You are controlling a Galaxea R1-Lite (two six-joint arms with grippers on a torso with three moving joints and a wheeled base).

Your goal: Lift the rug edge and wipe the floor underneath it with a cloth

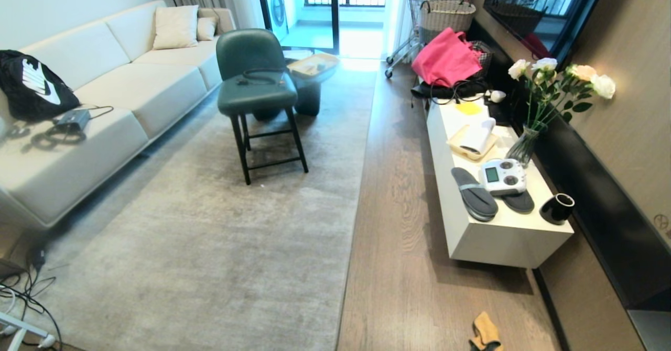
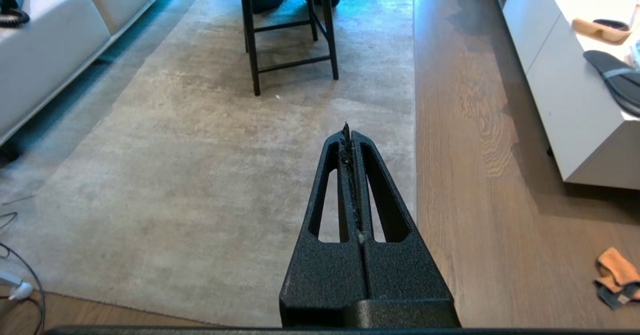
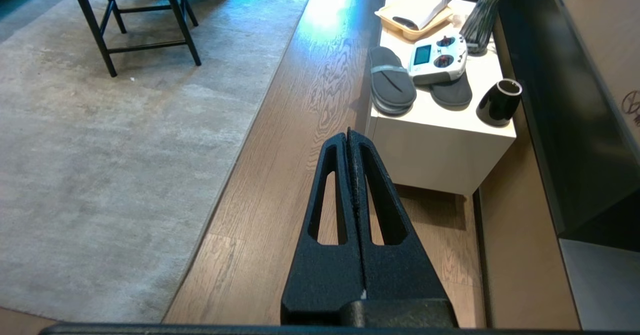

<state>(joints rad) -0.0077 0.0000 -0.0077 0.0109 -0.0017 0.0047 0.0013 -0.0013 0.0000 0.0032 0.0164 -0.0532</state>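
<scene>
The cloth [image 1: 485, 332], a small orange-tan rag judged light, soft and easily pinched at any raised fold, is seen crumpled on the floor [image 1: 403, 246] between the rug edge [image 1: 352, 246] and the near end of the white counter [image 1: 503, 236]. The rug edge lies flat, is judged limp but heavy, and is best taken at its thin hem. The left gripper [image 2: 348, 135] and right gripper [image 3: 349, 137] are held aloft, fingers clenched on nothing.

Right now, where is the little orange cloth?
The cloth lies on the wooden floor at the near right of the head view, between the rug edge and the wall, just past the near end of the white cabinet.
</scene>
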